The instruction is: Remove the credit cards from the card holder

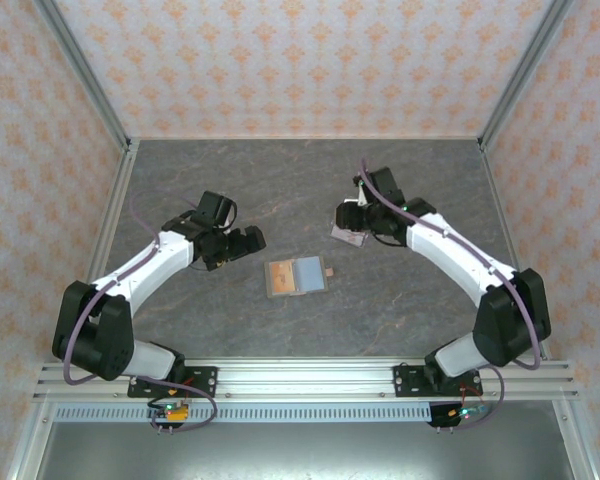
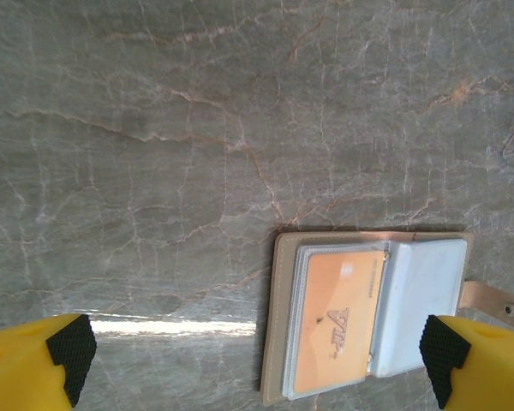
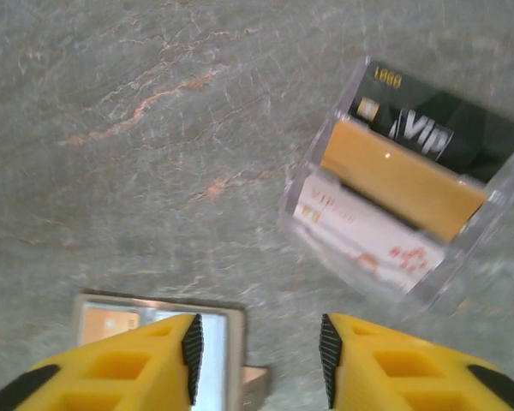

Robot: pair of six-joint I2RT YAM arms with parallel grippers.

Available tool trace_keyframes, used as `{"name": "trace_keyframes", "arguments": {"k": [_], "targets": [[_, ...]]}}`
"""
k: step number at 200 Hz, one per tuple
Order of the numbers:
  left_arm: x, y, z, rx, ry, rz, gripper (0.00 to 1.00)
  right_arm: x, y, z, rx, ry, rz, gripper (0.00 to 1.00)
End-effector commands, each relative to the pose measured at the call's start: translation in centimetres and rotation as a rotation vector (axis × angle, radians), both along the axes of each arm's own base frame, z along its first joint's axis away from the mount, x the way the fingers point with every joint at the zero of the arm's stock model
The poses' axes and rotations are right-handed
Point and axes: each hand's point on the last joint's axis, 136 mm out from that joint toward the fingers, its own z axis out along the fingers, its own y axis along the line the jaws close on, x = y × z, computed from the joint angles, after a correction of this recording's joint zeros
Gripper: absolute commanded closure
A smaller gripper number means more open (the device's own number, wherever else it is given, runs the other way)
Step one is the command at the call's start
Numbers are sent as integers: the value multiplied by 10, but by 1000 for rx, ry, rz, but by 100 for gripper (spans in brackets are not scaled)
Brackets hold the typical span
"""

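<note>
The card holder (image 1: 298,277) lies open and flat mid-table, olive-taupe outside, grey-blue inside, with a brown tab (image 2: 495,301) at one edge. An orange credit card (image 2: 338,321) marked VIP sits in its left clear sleeve; the holder (image 2: 278,325) shows between my left gripper's fingers from above. My left gripper (image 2: 255,355) hovers wide open to the holder's left (image 1: 252,241), holding nothing. My right gripper (image 3: 257,355) stands open and empty over bare table, with the holder's corner (image 3: 231,342) by its left finger. It hangs at the back right (image 1: 346,218).
A clear plastic stand (image 3: 488,223) just ahead of my right gripper holds a black card (image 3: 445,128), a gold card (image 3: 403,180) and a white card (image 3: 368,235). The stand (image 1: 348,236) lies up and right of the holder. Patterned walls enclose the grey marbled table (image 1: 280,180).
</note>
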Motion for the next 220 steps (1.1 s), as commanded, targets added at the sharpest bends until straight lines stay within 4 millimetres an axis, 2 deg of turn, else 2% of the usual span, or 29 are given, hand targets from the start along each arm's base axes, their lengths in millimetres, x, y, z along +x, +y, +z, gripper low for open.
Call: {"name": "trace_keyframes", "arguments": {"k": [1,21,39,64,87,102,131,176,220], "targets": [[5,-6,-4,-58,-8,12,0,-11,10,-4,65,-6,-146,50],[4,-11,-9,-88,0,11,0,-27,32,-22,55,42,-129,49],[2,-12,-13,-92,13,11,0,-40,52,-39,15,58,-91,41],[-1,-13,-17,-96,30,9,0,-53,75,-60,-32,99,-42,40],[-2,-13,-20,-97,40,14,0,-60,94,-76,-54,146,1,44],[-2,-13,-20,-101,41,16,0,-64,112,-83,-18,189,51,49],[-3,-15,-22,-118,51,19,0,-66,133,-93,60,229,89,55],[-6,-21,-26,-146,66,12,3,-59,148,-121,127,333,71,63],[-9,-28,-25,-163,62,-13,13,-59,142,-135,105,358,58,72]]}}
